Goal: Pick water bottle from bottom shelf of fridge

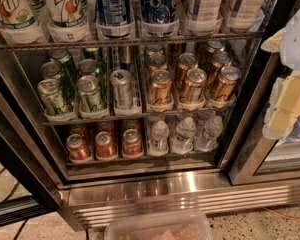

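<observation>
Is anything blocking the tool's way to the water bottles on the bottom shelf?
Nothing visible stands in front of the water bottles, which sit at the open front of the bottom shelf, right of the red cans. The tool is at the right edge, outside the fridge frame.

1. The pincer (289,101) sits at the far right edge of the view, about mid-height and close to the camera.
2. Its pale yellow parts slant down and to the left.
3. The white arm housing (296,39) lies directly above the pincer, cut off by the right edge.
</observation>
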{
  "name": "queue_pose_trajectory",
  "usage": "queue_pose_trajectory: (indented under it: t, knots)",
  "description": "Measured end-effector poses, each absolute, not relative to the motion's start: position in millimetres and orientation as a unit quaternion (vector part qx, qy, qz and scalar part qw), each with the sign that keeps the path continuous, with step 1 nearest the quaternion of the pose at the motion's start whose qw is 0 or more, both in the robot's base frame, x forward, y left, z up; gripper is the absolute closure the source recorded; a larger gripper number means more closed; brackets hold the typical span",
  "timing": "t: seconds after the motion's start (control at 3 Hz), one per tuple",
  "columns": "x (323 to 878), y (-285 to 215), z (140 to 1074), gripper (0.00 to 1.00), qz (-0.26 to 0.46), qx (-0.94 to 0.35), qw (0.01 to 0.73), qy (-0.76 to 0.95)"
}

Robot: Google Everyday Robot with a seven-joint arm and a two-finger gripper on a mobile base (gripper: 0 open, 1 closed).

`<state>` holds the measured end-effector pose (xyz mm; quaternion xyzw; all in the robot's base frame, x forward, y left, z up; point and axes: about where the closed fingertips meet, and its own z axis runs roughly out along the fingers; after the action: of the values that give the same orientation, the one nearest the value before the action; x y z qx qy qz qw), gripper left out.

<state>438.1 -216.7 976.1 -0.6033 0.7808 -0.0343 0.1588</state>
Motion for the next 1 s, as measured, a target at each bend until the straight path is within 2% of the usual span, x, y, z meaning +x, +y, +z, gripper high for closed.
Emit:
queue_pose_trajectory:
  t: [0.33,1.0]
  knots:
    - [438,-217,976,0.00,-0.034,-0.603,0.159,0.781]
    - [421,-217,903,0.00,-0.020,-0.608,0.151,0.779]
